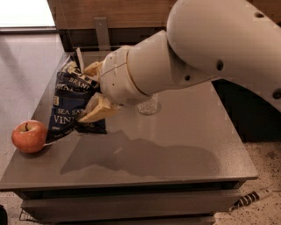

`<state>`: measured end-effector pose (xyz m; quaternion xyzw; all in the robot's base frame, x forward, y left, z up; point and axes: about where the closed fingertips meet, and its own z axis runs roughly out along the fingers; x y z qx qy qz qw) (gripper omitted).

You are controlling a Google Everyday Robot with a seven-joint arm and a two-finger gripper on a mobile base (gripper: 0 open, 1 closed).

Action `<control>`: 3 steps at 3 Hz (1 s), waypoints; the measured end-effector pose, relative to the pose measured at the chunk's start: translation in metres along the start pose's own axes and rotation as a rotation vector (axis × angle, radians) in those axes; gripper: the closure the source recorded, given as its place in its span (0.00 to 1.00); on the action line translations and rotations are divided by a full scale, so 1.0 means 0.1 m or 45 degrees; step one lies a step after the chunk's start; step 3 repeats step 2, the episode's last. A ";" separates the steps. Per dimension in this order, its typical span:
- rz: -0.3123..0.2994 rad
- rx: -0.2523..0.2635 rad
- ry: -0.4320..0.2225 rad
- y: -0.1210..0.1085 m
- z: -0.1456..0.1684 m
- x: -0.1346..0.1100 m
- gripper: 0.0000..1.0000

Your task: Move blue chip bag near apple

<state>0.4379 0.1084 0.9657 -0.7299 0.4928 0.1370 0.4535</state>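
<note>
The blue chip bag (70, 105) is a dark navy foil bag with white lettering. It hangs tilted, its lower corner at the table top next to the apple. My gripper (94, 94) is opening at the bag's right side, one tan finger (99, 112) across its front. The apple (29, 136), red-orange with a short stem, sits on the grey table (175, 132) near its front left corner, just left of the bag's lower end. My big white arm reaches in from the upper right and hides the bag's right edge.
A clear water bottle base (148, 105) stands behind my wrist near the table's middle. A wooden wall unit (109, 13) runs along the back. The table's front edge (131, 182) is close below. A striped object (250, 198) lies on the floor at lower right.
</note>
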 end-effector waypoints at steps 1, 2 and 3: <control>-0.015 0.002 0.006 0.01 -0.01 -0.06 0.00; -0.015 0.002 0.006 0.01 -0.01 -0.06 0.00; -0.015 0.002 0.006 0.01 -0.01 -0.06 0.00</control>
